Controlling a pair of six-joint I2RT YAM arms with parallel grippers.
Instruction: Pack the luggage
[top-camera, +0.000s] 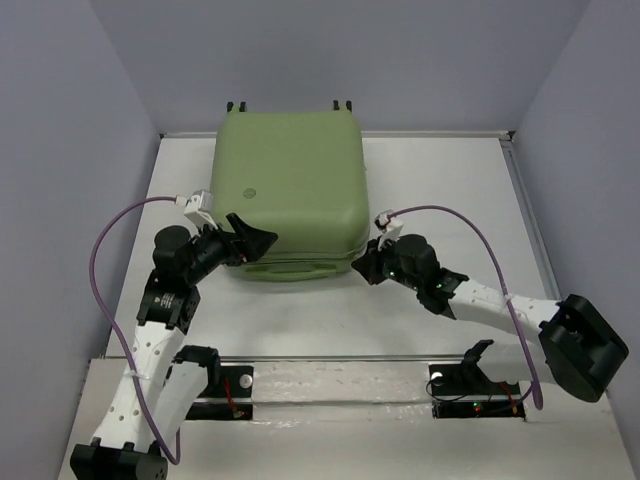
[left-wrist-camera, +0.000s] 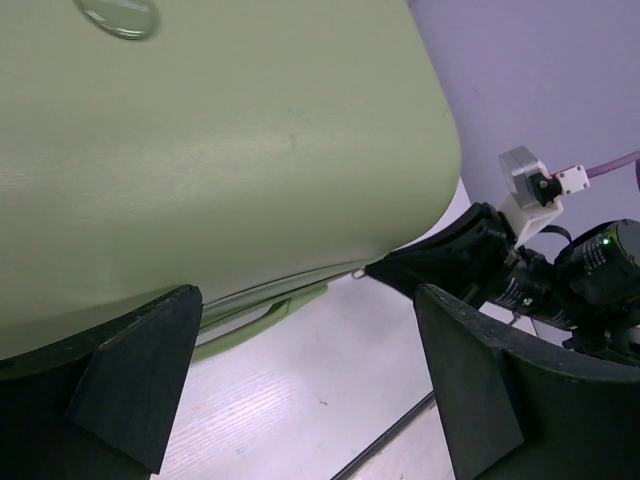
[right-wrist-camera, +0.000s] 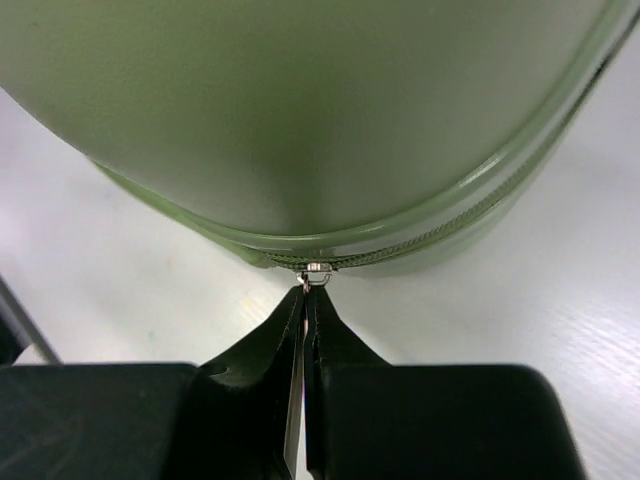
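The luggage (top-camera: 290, 190), a pale green hard-shell suitcase with a round logo (top-camera: 248, 190), lies flat and closed at the table's far middle; its wheels (top-camera: 237, 105) point away. My right gripper (top-camera: 362, 266) is at its near right corner, shut on the metal zipper pull (right-wrist-camera: 316, 270) of the seam. My left gripper (top-camera: 250, 240) is open and empty, its upper finger (left-wrist-camera: 135, 375) over the near left part of the shell (left-wrist-camera: 220, 150), above the side handle (left-wrist-camera: 265, 310).
White table (top-camera: 440, 190) with grey walls on three sides. A metal rail (top-camera: 340, 357) runs along the near edge by the arm bases. Purple cables (top-camera: 470, 230) loop from both wrists.
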